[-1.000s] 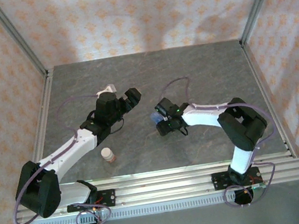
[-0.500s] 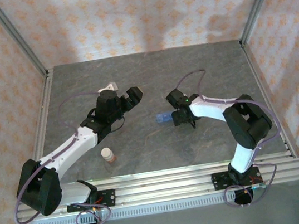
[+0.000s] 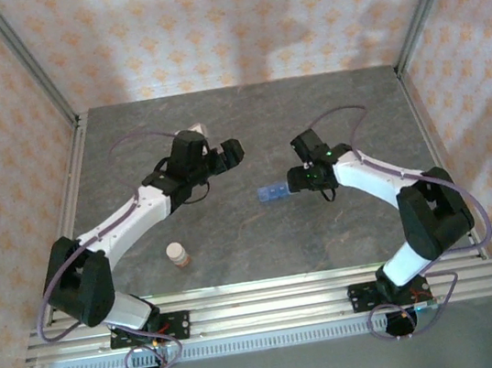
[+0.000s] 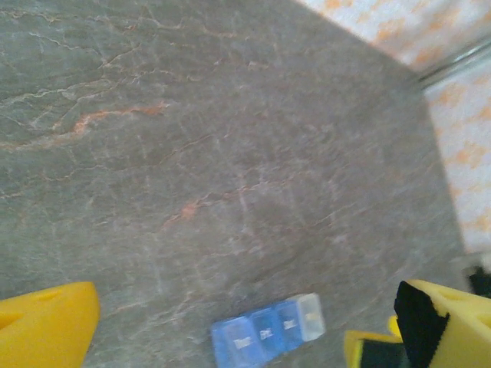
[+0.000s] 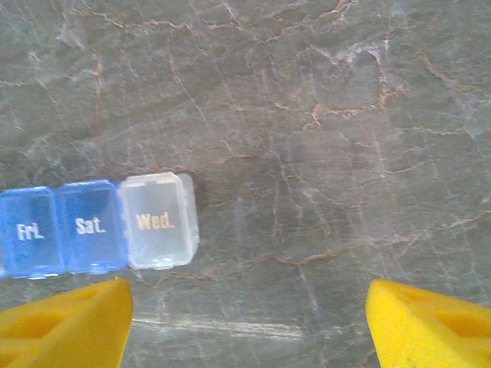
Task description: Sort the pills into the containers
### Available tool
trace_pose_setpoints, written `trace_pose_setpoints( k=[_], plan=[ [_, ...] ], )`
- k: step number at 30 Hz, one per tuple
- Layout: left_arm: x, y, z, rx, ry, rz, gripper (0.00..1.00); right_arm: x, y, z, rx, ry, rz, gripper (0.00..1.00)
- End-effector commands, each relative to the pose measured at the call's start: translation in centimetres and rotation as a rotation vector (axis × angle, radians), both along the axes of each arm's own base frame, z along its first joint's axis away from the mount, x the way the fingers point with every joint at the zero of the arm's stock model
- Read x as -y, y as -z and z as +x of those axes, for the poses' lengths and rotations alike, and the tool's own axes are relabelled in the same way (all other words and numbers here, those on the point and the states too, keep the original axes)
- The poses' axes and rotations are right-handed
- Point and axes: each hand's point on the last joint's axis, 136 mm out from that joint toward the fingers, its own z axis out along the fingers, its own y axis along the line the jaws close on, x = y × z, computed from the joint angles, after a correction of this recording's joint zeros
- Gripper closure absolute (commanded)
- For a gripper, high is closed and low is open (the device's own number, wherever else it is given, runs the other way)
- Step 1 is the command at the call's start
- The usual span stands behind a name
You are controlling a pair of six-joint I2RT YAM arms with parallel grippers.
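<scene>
Both arms have shifted over the worktop (image 3: 336,101). The right gripper (image 3: 295,179), jaws wide, has backed off the pill box (image 3: 272,192), which lies loose between it and the even wider left gripper (image 3: 233,153). Light and unheld, the box may skid if a finger clips it.

Right gripper (image 3: 299,178) has withdrawn rightward off the pill box (image 3: 273,192) and now sits just beside it, jaws apart. Pill box uncovered, slightly further right on the table (image 3: 346,234). Left gripper (image 3: 232,152) has advanced right, toward table centre.
</scene>
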Motion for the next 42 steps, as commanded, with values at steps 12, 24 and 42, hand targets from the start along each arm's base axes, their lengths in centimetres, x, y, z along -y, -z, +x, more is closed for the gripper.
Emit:
trace_pose_setpoints(
  k=[12,24,42],
  plan=[
    [1.6,5.6,-1.7,-0.118,0.336,0.480,0.00,-3.3,3.4,2.6,-0.093,0.015,0.130,0.21],
    [4.0,8.4,-3.5,-0.140,0.501,0.523,0.00,-3.0,4.8,2.0,-0.118,0.022,0.124,0.22],
    [5.1,13.7,-5.6,-0.226,0.618,0.551,0.00,-3.1,5.7,1.4,-0.137,0.018,0.135,0.23]
  ],
)
